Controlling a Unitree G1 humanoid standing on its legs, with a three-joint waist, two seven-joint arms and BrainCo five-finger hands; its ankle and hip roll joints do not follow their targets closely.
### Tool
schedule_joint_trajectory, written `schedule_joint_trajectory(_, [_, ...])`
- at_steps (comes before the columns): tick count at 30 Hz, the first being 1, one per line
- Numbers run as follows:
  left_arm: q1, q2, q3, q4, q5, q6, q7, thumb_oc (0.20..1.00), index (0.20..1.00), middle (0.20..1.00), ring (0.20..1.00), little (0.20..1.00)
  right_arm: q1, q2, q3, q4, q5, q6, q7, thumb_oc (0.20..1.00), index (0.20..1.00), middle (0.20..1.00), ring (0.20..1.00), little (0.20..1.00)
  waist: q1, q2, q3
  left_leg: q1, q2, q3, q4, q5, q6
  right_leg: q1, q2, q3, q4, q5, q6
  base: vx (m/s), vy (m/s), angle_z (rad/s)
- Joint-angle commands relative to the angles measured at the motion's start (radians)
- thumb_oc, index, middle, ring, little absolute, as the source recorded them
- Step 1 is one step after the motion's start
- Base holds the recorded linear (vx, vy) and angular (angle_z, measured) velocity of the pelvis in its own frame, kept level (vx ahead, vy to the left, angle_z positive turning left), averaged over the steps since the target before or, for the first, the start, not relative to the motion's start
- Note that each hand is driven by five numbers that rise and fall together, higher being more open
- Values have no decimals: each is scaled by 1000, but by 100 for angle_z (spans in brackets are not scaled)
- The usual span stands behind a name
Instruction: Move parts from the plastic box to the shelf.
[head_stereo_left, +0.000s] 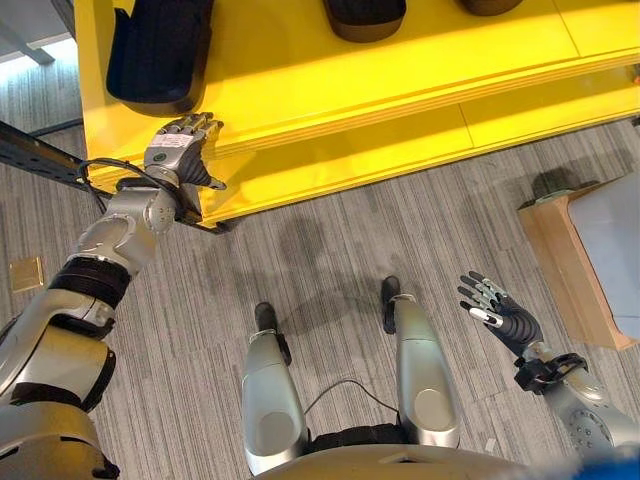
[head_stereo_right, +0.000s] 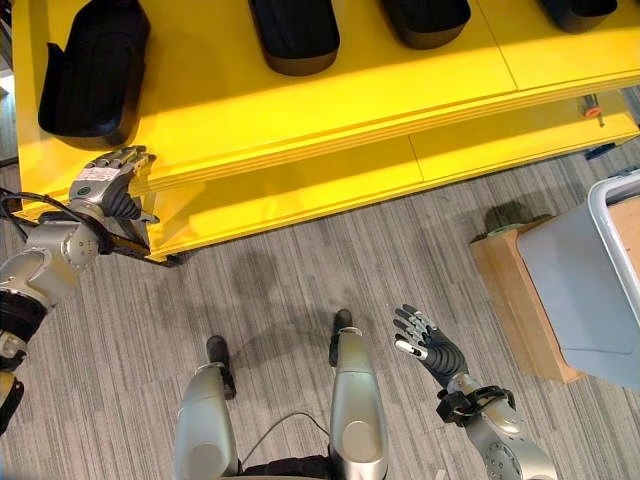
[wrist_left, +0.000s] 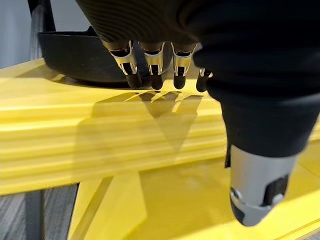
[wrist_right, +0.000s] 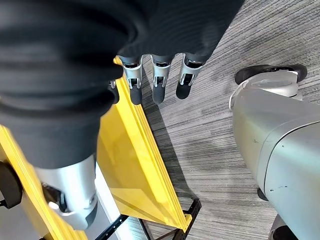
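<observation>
A black moulded part (head_stereo_left: 160, 52) lies on the top board of the yellow shelf (head_stereo_left: 350, 90) at its left end; more black parts (head_stereo_right: 295, 35) lie further right along the board. My left hand (head_stereo_left: 178, 150) hovers at the shelf's front edge just below that left part, fingers relaxed and empty; its fingertips (wrist_left: 152, 80) point at the part (wrist_left: 75, 55). My right hand (head_stereo_right: 430, 345) hangs open over the floor at lower right, holding nothing. The grey plastic box (head_stereo_right: 590, 280) stands at the right on a wooden stand (head_stereo_right: 510, 285).
The shelf has a lower yellow board (head_stereo_right: 400, 170) on a black frame (wrist_right: 165, 225). Grey striped carpet (head_stereo_left: 330, 240) spreads between the shelf and the box. A dark rail (head_stereo_left: 35, 155) runs in from the left.
</observation>
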Motion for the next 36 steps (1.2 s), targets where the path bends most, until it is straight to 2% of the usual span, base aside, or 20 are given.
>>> schedule_joint_trajectory(1, [-21, 34, 17, -64, 36, -27, 17, 1000, 1000, 1000, 1000, 1000, 13, 4, -23, -20, 6, -34, 2, 1000, 1000, 1000, 1000, 1000, 0, -39, -57, -60, 51, -68, 49, 5, -4, 84, -91, 25, -119, 106, 94, 0, 0, 0])
schedule_joint_trajectory(7, [111, 49, 80, -180, 41, -51, -15, 1000, 1000, 1000, 1000, 1000, 23, 13, -34, -24, 1, -35, 3, 1000, 1000, 1000, 1000, 1000, 9, -35, -53, -58, 50, -68, 48, 3, -2, 88, -91, 23, -119, 102, 91, 0, 0, 0])
schedule_joint_trajectory(12, [298, 72, 177, -296, 40, -77, -59, 1000, 1000, 1000, 1000, 1000, 34, 14, -51, -32, -7, -35, 2, 1000, 1000, 1000, 1000, 1000, 20, -30, -48, -61, 52, -69, 56, 0, -1, 89, -93, 24, -111, 98, 89, 0, 0, 0])
schedule_joint_trajectory(14, [376, 76, 220, -315, 33, -88, -71, 1000, 1000, 1000, 1000, 1000, 36, 16, -59, -33, -13, -33, 2, 1000, 1000, 1000, 1000, 1000, 26, -27, -46, -60, 51, -70, 57, -1, 0, 90, -93, 23, -110, 97, 88, 0, 0, 0])
schedule_joint_trajectory(19, [443, 87, 267, -287, 24, -84, -69, 1000, 1000, 1000, 1000, 1000, 40, 7, -64, -41, -15, -30, 7, 1000, 1000, 1000, 1000, 1000, 32, -24, -45, -62, 47, -70, 61, 0, 1, 93, -95, 22, -110, 98, 87, 0, 0, 0])
schedule_joint_trajectory(25, [448, 101, 305, -221, 10, -69, -51, 1000, 1000, 1000, 1000, 1000, 38, 2, -62, -41, -17, -27, 10, 1000, 1000, 1000, 1000, 1000, 33, -22, -43, -61, 44, -69, 60, 1, 1, 96, -97, 20, -109, 99, 87, 0, 0, 0])
schedule_joint_trajectory(36, [356, 127, 359, -113, -50, -30, 21, 1000, 1000, 1000, 1000, 1000, 26, 3, -52, -35, -8, -24, 15, 1000, 1000, 1000, 1000, 1000, 34, -20, -41, -65, 41, -71, 71, 1, 2, 94, -100, 26, -105, 100, 88, 0, 0, 0])
